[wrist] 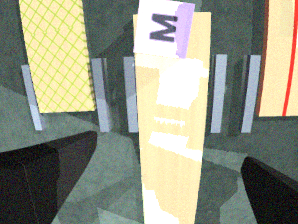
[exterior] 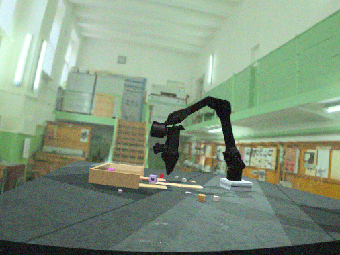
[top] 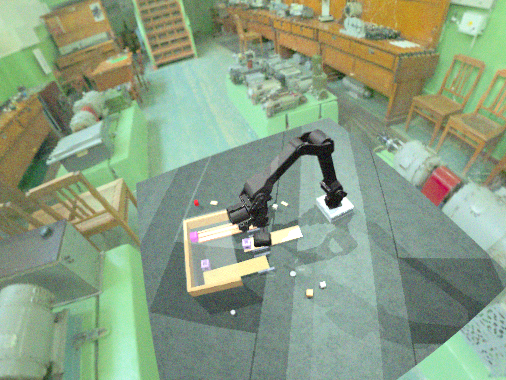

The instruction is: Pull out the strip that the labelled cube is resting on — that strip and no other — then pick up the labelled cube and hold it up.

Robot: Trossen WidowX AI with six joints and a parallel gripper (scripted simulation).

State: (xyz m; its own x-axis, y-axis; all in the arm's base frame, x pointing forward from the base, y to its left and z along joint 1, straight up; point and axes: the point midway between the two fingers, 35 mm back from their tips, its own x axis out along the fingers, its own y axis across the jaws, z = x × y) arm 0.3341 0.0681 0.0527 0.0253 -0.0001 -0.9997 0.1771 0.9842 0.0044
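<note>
The tool [top: 261,239] hangs released with nothing in it, above the pale strip [top: 285,235] on the desk [top: 380,280]. The M-labelled cube [top: 247,243] rests on that strip's inner end, outside the wooden tray [top: 187,260], which holds two purple cubes [top: 205,264]

— What's around me up at twelve o'clock?

— A wooden staircase [top: 165,30], with a long wooden workbench [top: 360,50] running toward one o'clock along the green wall [top: 492,55].

— And at two?

— Two wooden chairs [top: 462,107]. Another chair [top: 80,202] stands at nine.

— The light?

— Tall bright windows [exterior: 21,58] in the pale wall, under a white beamed ceiling [exterior: 151,20].
</note>
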